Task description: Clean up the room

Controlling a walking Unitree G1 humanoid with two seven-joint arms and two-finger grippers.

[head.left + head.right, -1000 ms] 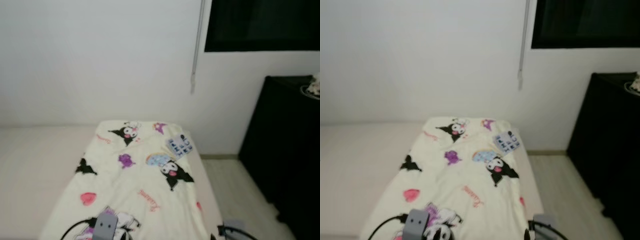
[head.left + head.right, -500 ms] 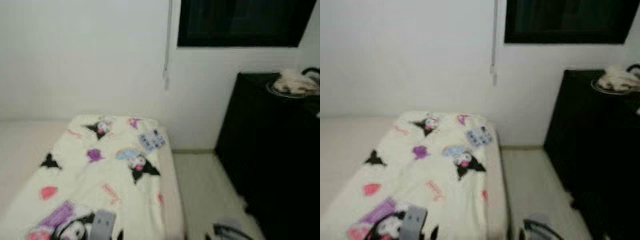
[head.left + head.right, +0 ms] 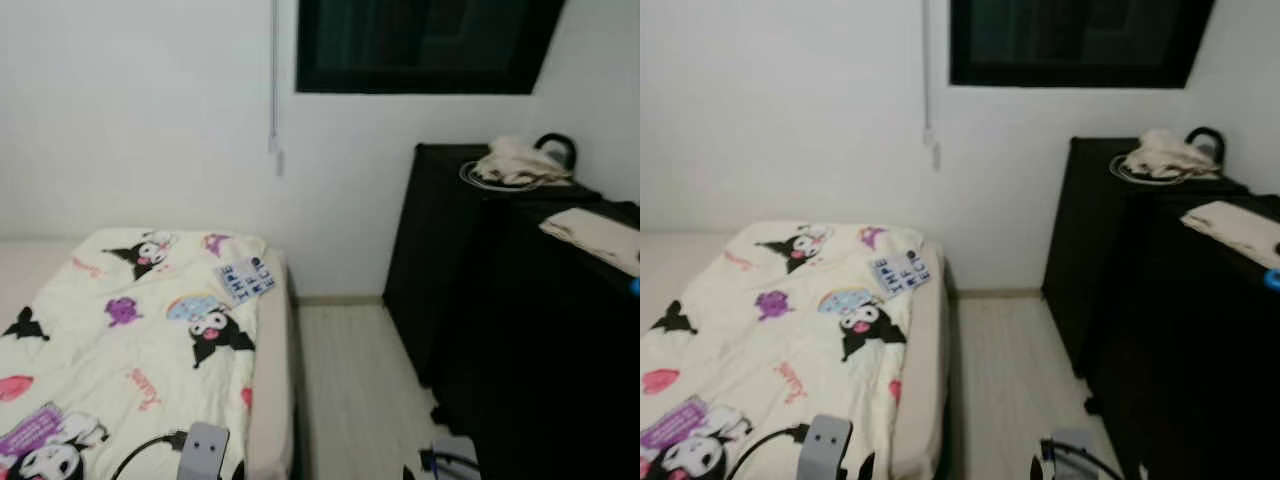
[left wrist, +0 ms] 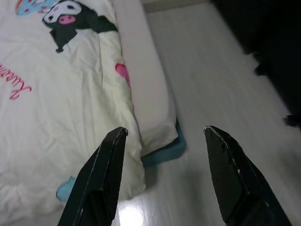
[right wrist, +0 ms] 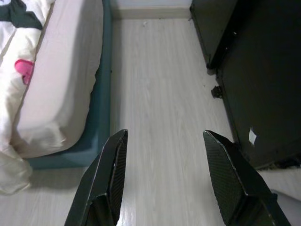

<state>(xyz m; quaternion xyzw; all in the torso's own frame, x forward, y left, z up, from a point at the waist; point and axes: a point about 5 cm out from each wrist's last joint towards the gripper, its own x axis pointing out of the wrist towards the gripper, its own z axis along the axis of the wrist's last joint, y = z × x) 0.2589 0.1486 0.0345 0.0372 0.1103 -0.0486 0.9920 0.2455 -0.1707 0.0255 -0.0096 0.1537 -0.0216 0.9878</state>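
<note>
A bed [image 3: 268, 380] with a cream cartoon-print blanket [image 3: 120, 340] lies on the left. A small blue-and-white printed item [image 3: 245, 279] rests near the blanket's far corner. On the black dresser [image 3: 520, 300] at the right sit a heap of pale cloth with a looped white cord and a folded pale cloth [image 3: 595, 232]. My left gripper [image 4: 164, 136] is open over the blanket's edge and the floor. My right gripper [image 5: 164, 139] is open above the bare floor between bed and dresser. Neither holds anything.
A strip of pale wood floor [image 3: 350, 390] runs between the bed and the dresser up to the white wall. A dark window [image 3: 420, 45] and a hanging blind cord [image 3: 273, 90] are on that wall. The bed frame [image 5: 96, 127] is teal.
The view has swung to the right: the bed shifted left and more of the black dresser with its cloths came into sight. Both arms stay low as before.
</note>
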